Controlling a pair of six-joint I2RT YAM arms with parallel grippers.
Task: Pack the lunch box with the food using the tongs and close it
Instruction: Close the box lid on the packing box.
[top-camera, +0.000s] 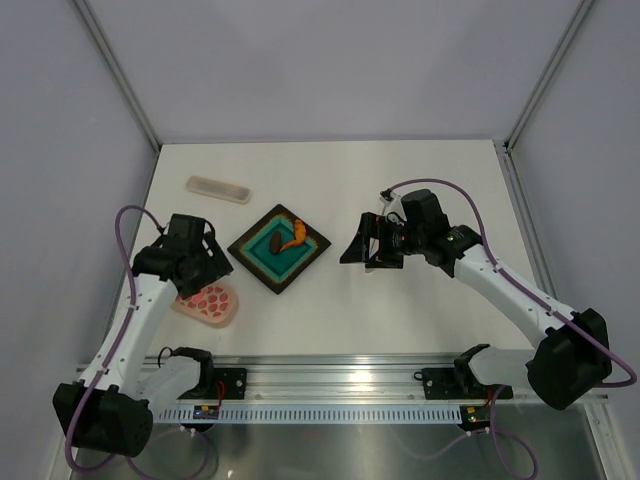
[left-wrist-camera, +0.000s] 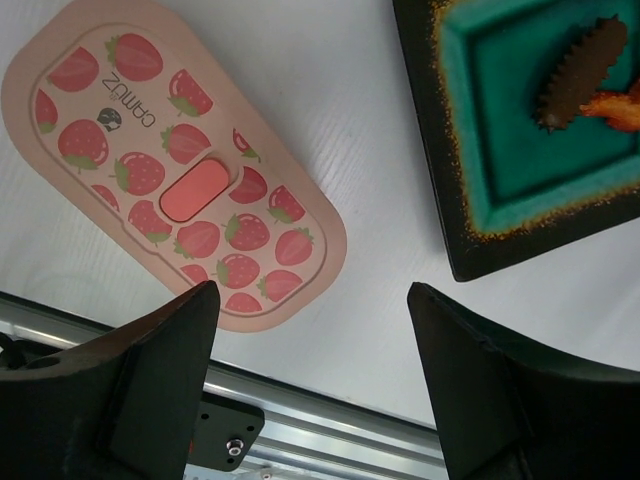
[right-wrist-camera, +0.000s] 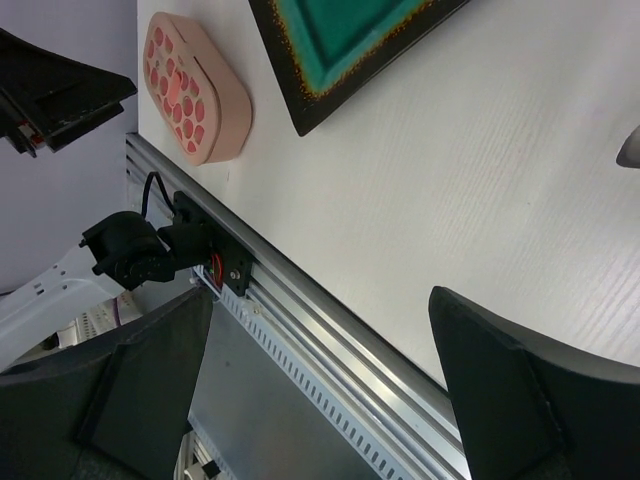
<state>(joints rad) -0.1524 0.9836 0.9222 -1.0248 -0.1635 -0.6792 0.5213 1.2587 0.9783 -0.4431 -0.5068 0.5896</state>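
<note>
Lunch box (top-camera: 208, 303) sits lower left of the overhead frame, flat on the surface (top-camera: 400, 310), strawberry lid on, close to the front rail (top-camera: 340, 380). Left claw (left-wrist-camera: 312, 305) hangs at the box's rail-side end, fingers spread, nothing between them. Right claw (right-wrist-camera: 320, 300) is right of centre, spread wide, nothing held, over the tongs. Dark tray (left-wrist-camera: 425, 130) is centre frame, near the box, apart. Brown lump (left-wrist-camera: 583, 72) and orange shrimp piece (left-wrist-camera: 620, 103) touch in its teal well. Pale case (top-camera: 218, 188) is upper left.
</note>
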